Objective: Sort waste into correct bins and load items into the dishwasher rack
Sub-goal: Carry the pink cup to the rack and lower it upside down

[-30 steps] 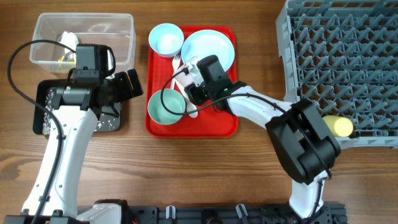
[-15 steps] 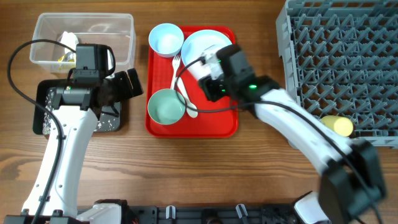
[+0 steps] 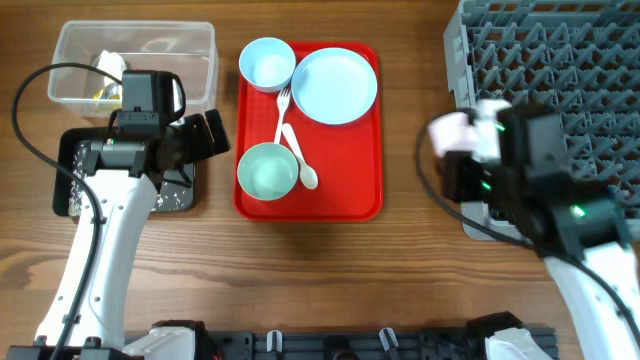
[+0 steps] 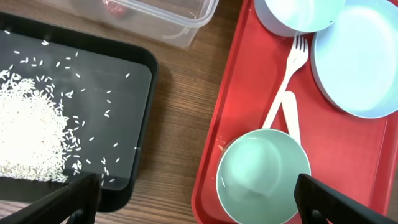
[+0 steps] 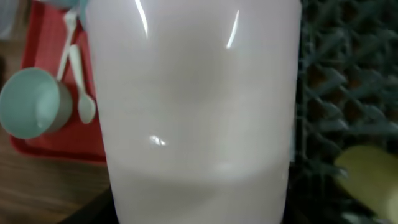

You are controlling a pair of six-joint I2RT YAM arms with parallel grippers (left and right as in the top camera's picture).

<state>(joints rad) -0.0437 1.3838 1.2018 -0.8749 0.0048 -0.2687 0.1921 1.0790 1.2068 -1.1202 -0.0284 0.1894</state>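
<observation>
My right gripper (image 3: 458, 150) is shut on the small pink cup (image 3: 447, 130), held just left of the grey dishwasher rack (image 3: 560, 90). In the right wrist view the pink cup (image 5: 193, 106) fills the frame and hides the fingers; a yellow cup (image 5: 370, 174) lies in the rack (image 5: 348, 74). On the red tray (image 3: 365, 205) sit a pale-blue bowl, a mint-green bowl, a plate (image 3: 334, 85), a white fork (image 3: 282, 105) and a spoon (image 3: 300, 165). My left gripper (image 3: 205, 135) hangs open between the black tray (image 4: 134, 81) and the near bowl (image 4: 264, 174).
White rice (image 4: 25, 130) is heaped in the black tray. The clear tub (image 3: 70, 40) at the back left holds tissue and a yellow wrapper (image 3: 105, 75). Bare wooden table lies between the red tray and the rack.
My right arm lifted the pink cup off the red tray and swung it right to the rack's left edge. The left arm has stayed still.
</observation>
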